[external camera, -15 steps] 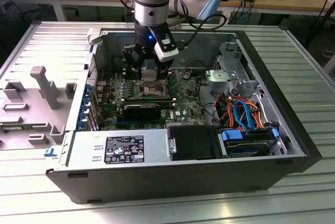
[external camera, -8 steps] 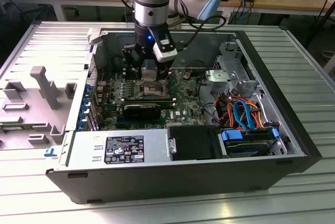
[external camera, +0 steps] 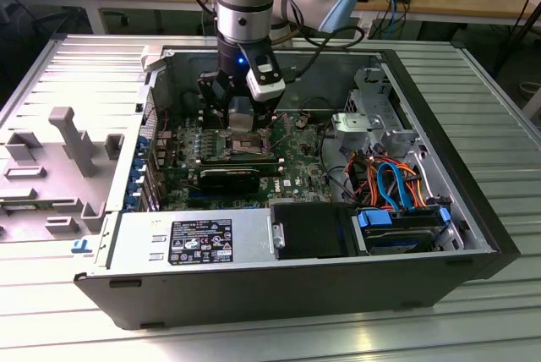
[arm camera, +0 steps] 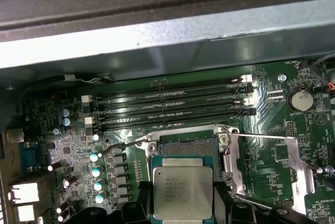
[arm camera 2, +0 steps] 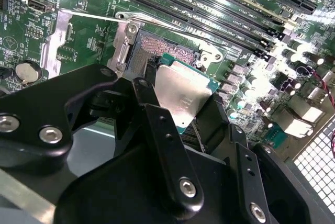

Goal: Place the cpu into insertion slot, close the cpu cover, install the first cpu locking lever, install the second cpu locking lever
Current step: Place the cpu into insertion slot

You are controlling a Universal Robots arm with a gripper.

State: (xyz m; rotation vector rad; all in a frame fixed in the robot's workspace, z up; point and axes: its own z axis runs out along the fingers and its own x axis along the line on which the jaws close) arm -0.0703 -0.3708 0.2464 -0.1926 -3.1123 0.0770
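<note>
One silver-grey cpu clamped between black fingers over a desktop computer's green motherboard.

Square and flat, the cpu has a dull metal top with a green rim. The fingers grip it at two opposite edges, and it hangs tilted, partly over the insertion slot, whose dark centre lies uncovered. The cpu cover lies swung open beside the slot. Long memory slots run near one slot edge, with the case wall beyond. Small capacitors crowd another side.

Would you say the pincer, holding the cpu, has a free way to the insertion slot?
Probably yes: the pincer holds the cpu close to the insertion slot, whose dark centre lies bare, with the cpu cover apparently swung aside and nothing between them.
</note>
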